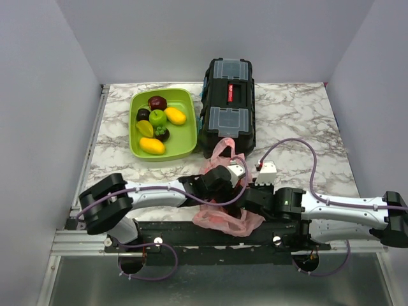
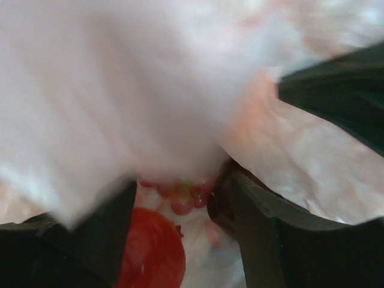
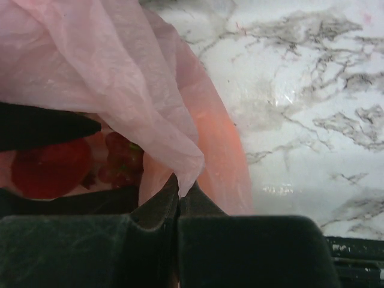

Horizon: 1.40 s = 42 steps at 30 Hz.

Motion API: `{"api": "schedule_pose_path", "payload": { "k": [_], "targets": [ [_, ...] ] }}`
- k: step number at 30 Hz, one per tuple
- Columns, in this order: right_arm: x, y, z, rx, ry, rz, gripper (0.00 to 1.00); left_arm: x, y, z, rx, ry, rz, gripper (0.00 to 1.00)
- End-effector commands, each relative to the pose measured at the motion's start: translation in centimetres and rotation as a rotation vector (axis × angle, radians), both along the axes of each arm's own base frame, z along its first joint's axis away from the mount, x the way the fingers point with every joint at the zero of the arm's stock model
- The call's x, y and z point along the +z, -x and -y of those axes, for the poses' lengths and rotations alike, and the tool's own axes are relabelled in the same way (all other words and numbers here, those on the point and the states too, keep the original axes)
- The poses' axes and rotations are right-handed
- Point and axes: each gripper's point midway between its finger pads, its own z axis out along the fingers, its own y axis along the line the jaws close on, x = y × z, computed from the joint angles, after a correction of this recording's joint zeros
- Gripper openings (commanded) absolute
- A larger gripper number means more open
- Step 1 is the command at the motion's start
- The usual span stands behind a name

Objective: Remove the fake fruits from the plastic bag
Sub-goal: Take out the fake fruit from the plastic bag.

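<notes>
Marbled tabletop (image 1: 299, 121) carries the thin translucent pink plastic bag (image 1: 217, 220) just in front of the black toolbox (image 1: 227, 105), my right gripper (image 3: 178, 201) pinching its film while my left gripper (image 2: 174, 201), jaws apart inside it, should centre over the dark red grape bunch (image 2: 182, 205) before closing gently.

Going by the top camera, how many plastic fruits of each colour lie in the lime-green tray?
Dark maroon or purple plastic fruits: 3
Plain yellow oval fruits: 2
Bright green apple: 1
Yellow-green fruit: 1
Total: 7, all in the lime-green tray.
</notes>
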Motion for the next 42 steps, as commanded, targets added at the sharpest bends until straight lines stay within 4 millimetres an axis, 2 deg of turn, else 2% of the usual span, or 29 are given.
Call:
{"api": "schedule_pose_path", "payload": {
  "k": [1,4,11,15,16,18,19,21,26,33,38,42],
  "targets": [
    [-0.7,1.1,1.6,-0.071,0.013,-0.067,0.01,-1.9,-1.5,1.6,0.083,-0.017,-0.05,0.67],
    [0.4,0.6,2.6,-0.133,-0.016,-0.023,0.01,-3.0,-2.9,1.8,0.136,-0.057,-0.018,0.82],
    [2.7,-0.4,2.0,-0.12,-0.141,0.064,0.01,-6.4,-4.7,3.0,0.203,-0.178,-0.032,0.85],
    [3.1,-0.5,1.8,-0.108,-0.149,0.07,0.01,-7.4,-6.0,1.7,0.285,-0.275,-0.017,0.75],
    [3.1,-0.5,1.7,-0.106,-0.143,0.069,0.01,-7.4,-6.1,1.5,0.291,-0.273,-0.018,0.71],
    [3.0,-0.5,1.6,-0.107,-0.132,0.066,0.01,-6.9,-6.1,1.4,0.291,-0.258,-0.011,0.55],
    [2.8,-0.5,1.6,-0.11,-0.126,0.065,0.01,-6.5,-6.1,1.3,0.286,-0.246,-0.003,0.46],
    [2.5,-0.6,1.5,-0.116,-0.119,0.061,0.01,-5.6,-5.8,1.1,0.274,-0.22,0.008,0.34],
    [1.8,-0.7,1.6,-0.133,-0.097,0.065,0.01,-1.7,-4.7,0.7,0.197,-0.115,0.042,0.17],
    [1.4,-1.0,1.4,-0.138,-0.089,0.076,0.01,3.6,-2.8,0.2,0.096,0.037,0.08,0.11],
    [0.7,-1.0,1.3,-0.14,-0.073,0.072,0.01,6.0,-1.8,-0.5,0.056,0.096,0.087,0.1],
    [1.3,-1.5,1.5,-0.155,-0.071,0.106,0.01,7.5,-0.6,-1.5,0.006,0.139,0.093,0.1]
  ]
}}
